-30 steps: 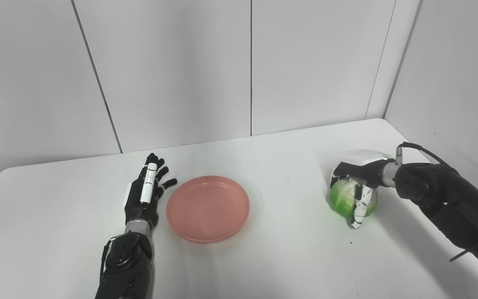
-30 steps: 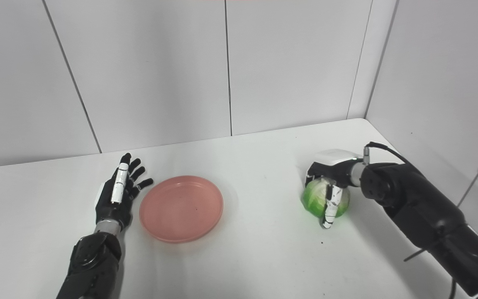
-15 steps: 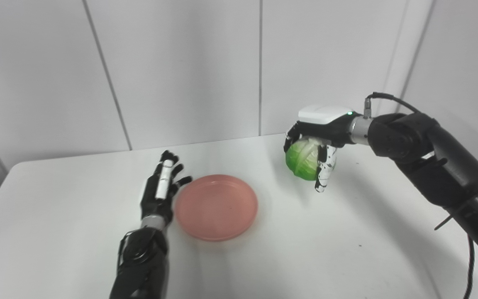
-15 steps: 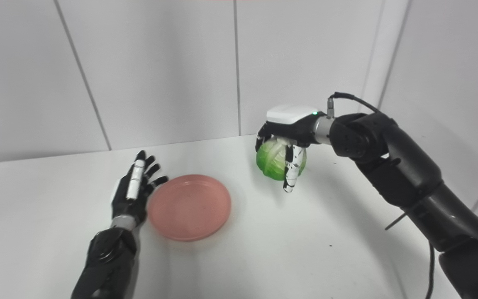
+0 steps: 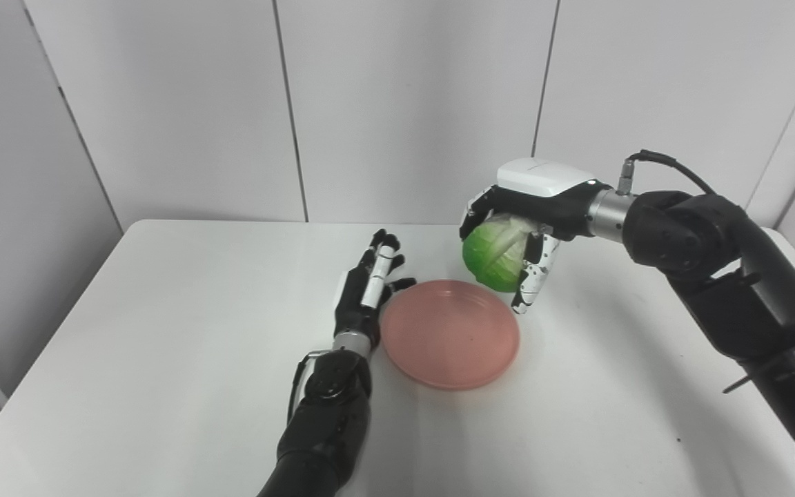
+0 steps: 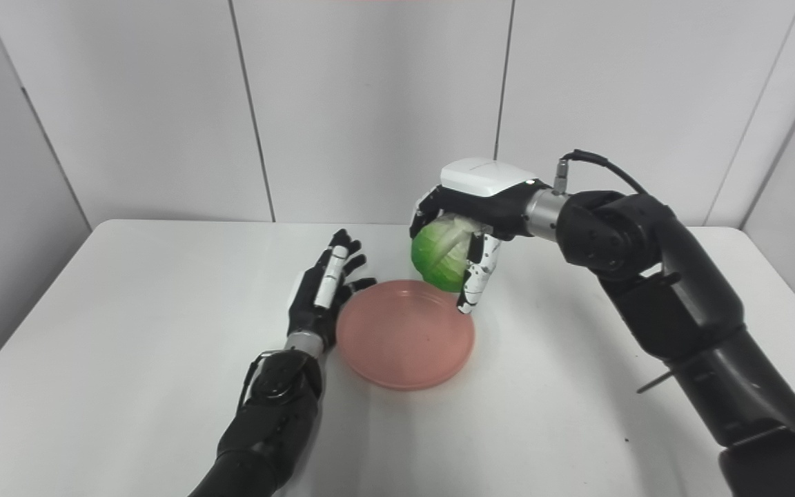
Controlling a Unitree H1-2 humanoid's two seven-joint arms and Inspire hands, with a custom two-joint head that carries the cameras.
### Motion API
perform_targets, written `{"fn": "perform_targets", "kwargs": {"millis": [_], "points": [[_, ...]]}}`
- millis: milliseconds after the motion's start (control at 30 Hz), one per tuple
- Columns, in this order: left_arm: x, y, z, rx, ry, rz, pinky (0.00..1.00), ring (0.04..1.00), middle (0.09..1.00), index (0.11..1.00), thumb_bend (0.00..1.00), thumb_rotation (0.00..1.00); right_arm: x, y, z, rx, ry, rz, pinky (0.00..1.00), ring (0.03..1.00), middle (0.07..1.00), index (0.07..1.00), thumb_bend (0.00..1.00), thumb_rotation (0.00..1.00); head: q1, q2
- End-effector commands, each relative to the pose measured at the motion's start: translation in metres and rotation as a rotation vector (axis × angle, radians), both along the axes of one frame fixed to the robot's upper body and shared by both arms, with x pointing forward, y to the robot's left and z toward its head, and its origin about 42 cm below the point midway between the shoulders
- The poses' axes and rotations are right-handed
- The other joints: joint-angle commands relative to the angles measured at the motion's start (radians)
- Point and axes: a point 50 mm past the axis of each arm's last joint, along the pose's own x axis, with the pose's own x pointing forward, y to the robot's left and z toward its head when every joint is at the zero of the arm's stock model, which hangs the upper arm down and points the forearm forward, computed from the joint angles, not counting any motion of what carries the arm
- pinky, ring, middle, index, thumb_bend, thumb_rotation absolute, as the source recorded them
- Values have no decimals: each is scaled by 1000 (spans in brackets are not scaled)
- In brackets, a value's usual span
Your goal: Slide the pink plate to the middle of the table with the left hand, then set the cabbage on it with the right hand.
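Both things line up: my right robot hand (image 5: 528, 231) is clamped around the cabbage (image 5: 494, 254), with the pink plate (image 5: 450, 333) just below and toward my left robot hand (image 5: 368, 293).

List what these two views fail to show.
- Top of the cabbage: covered by the right robot hand, both views.
- Left robot hand against the pink plate: touching or apart, unclear.
- Both arms: cut off by the bottom edge.

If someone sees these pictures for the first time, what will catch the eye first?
The bright green cabbage, held in the air by the right hand above the far right rim of the pink plate. Next, the left hand, open, beside the plate's left edge on the white table.
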Motion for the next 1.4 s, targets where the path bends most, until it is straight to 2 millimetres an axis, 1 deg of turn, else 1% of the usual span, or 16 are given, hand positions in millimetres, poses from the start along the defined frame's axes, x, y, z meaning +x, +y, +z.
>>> {"fn": "perform_targets", "kwargs": {"millis": [0,100,200,467,500,600,833,967,1033,1067,1100,1133,1167,1200,1333,1367], "points": [[-18,4,-39,17,147,18,671,891,909,910,719,792,-2,20,23,38,-102,74,400,434,515,485,518,0,8,-2],[-19,8,-42,29,156,28,692,894,905,900,716,793,-2,35,8,46,-69,85,406,436,515,484,518,0,10,-5],[-20,11,-44,32,159,33,698,897,903,898,729,788,1,42,-6,49,-51,92,403,436,516,482,518,0,13,-6],[-21,15,-45,57,154,38,692,889,901,909,729,786,12,48,-34,63,-15,64,388,435,518,477,518,0,-8,2],[-21,16,-44,64,153,37,723,884,894,909,745,789,13,48,-36,62,-14,62,383,433,516,480,518,0,-8,2],[-21,18,-44,75,156,39,746,884,891,905,742,787,16,48,-44,25,-6,45,389,437,518,476,518,0,-18,8],[-21,20,-44,81,151,42,777,887,885,900,720,798,16,50,-57,-44,3,48,427,446,526,467,517,0,-29,15],[-20,21,-42,70,153,41,726,884,888,898,737,791,14,52,-59,-49,28,36,423,452,526,466,518,0,-34,15],[-19,20,-41,60,154,39,721,892,893,908,737,789,13,53,-59,-47,57,19,412,468,500,485,528,2,-35,15],[-19,20,-41,52,154,39,703,893,894,911,728,784,13,52,-59,-46,76,12,449,517,579,568,808,111,-35,15],[-19,20,-40,47,154,39,693,895,893,913,722,777,13,52,-59,-46,87,8,507,582,652,639,961,191,-37,16],[-19,20,-40,51,153,36,693,895,893,913,722,777,12,51,-58,-61,111,-8,507,582,652,639,961,191,-38,16],[-19,20,-40,54,152,35,693,900,894,916,732,786,12,51,-58,-72,125,-20,609,691,731,707,985,238,-38,16],[-18,20,-39,56,152,34,693,901,894,916,735,789,12,50,-58,-85,141,-29,644,728,759,730,993,254,-39,16],[-18,22,-39,54,150,35,722,895,898,923,749,805,10,47,-55,-121,172,-62,776,944,939,836,1000,339,-44,16],[-18,23,-39,50,151,36,724,894,898,922,750,807,10,45,-53,-121,182,-77,784,957,950,842,1000,346,-47,17]]}}
